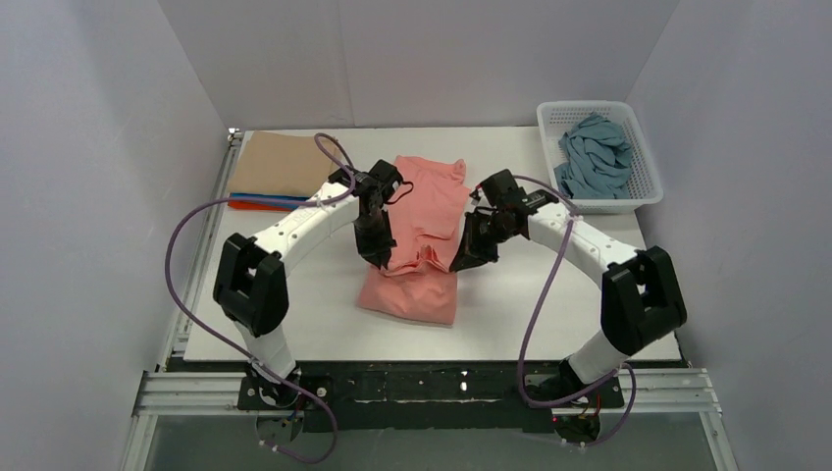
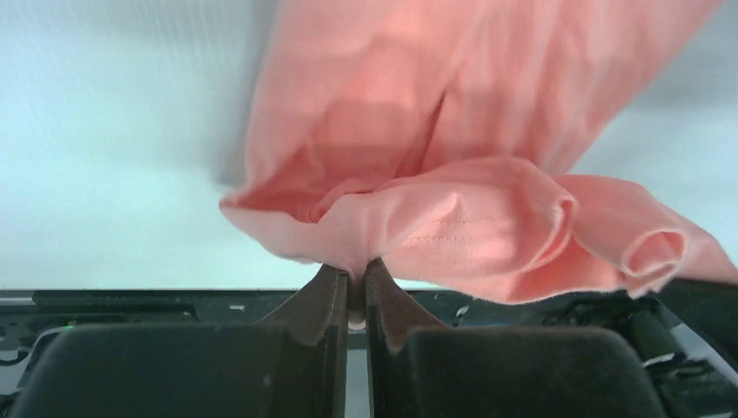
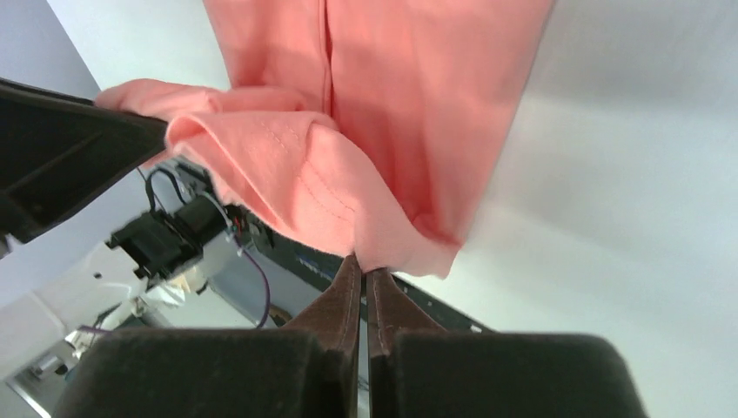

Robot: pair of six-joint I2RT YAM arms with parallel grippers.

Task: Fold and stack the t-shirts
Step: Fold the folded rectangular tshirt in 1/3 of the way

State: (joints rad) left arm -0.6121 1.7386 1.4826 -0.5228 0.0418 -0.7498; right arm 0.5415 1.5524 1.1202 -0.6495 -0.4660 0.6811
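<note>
A salmon-pink t-shirt lies lengthwise on the middle of the white table, its near part doubled over. My left gripper is shut on its left edge, and the cloth bunches just above the tips in the left wrist view. My right gripper is shut on its right edge, with the cloth hanging from the tips in the right wrist view. Both hold the fold a little above the table. A folded stack at the back left shows a tan shirt on top, with orange-red and bright blue edges under it. A dusty grey-blue shirt lies crumpled in the basket.
The white mesh basket stands at the back right corner. White walls close in the table on three sides. Purple cables loop from both arms near the table's side edges. The black frame rail runs along the near edge.
</note>
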